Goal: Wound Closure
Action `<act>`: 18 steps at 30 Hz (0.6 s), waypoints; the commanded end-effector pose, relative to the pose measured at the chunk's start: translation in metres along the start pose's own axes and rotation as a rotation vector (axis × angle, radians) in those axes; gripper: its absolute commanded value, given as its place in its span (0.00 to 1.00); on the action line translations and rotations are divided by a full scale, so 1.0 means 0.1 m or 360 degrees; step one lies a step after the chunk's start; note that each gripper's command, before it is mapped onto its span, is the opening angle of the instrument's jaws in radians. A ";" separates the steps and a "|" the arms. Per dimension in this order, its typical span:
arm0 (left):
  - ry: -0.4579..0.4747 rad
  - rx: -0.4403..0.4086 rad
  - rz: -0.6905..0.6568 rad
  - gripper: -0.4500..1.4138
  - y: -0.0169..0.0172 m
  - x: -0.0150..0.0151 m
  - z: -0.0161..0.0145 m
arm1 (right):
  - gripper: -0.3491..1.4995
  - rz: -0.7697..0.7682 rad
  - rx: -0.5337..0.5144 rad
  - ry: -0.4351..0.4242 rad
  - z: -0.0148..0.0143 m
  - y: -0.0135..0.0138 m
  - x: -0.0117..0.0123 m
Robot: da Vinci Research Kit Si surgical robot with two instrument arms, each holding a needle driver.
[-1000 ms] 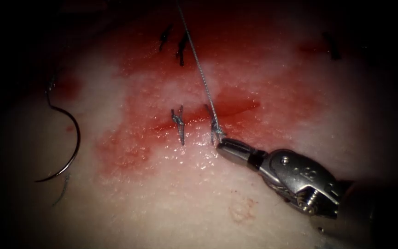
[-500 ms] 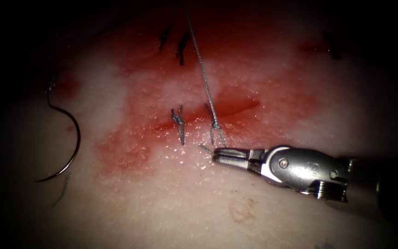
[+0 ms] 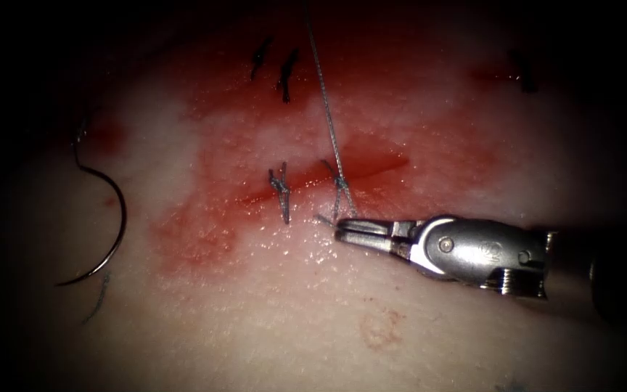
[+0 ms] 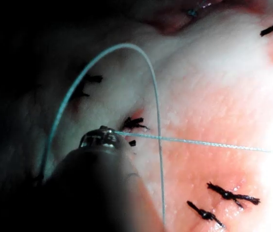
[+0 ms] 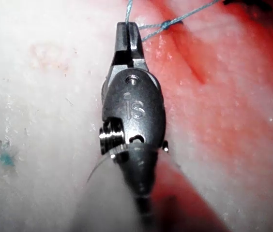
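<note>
While I hold station, status as I read it:

Right tool (image 3: 340, 232): comes in from 3 o'clock, lying low over the tissue (image 3: 270, 327); jaws pinched on the short thread (image 3: 326, 116) tail just below the knot (image 3: 340, 181). My read: that grip anchors the tail so the knot can seat.

Left tool (image 4: 100, 139): seen close in its wrist view, with a taut strand running off from its tip, so I judge it is holding the long end. Can't tell jaw state.

Thread: long strand rises from the knot toward 12 o'clock, straight and tight. Likely counter-tension against my right grip.

Knot: sits on the cut (image 3: 371, 168), right of a tied stitch (image 3: 281, 190).

Needle (image 3: 107, 225): lies loose on the tissue at 9 o'clock, well left of the cut, held by neither tool, not in the tissue. Parked clear of the tying, I'd say.

Fluid (image 3: 205, 232): red stain around the cut.

Old stitches (image 3: 284, 72): toward 12 o'clock, cut ends up.
</note>
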 end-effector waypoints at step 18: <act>-0.0106 0.0127 0.0088 0.00 -0.027 -0.010 -0.002 | 0.00 -0.0027 0.0135 -0.0140 0.024 -0.045 -0.017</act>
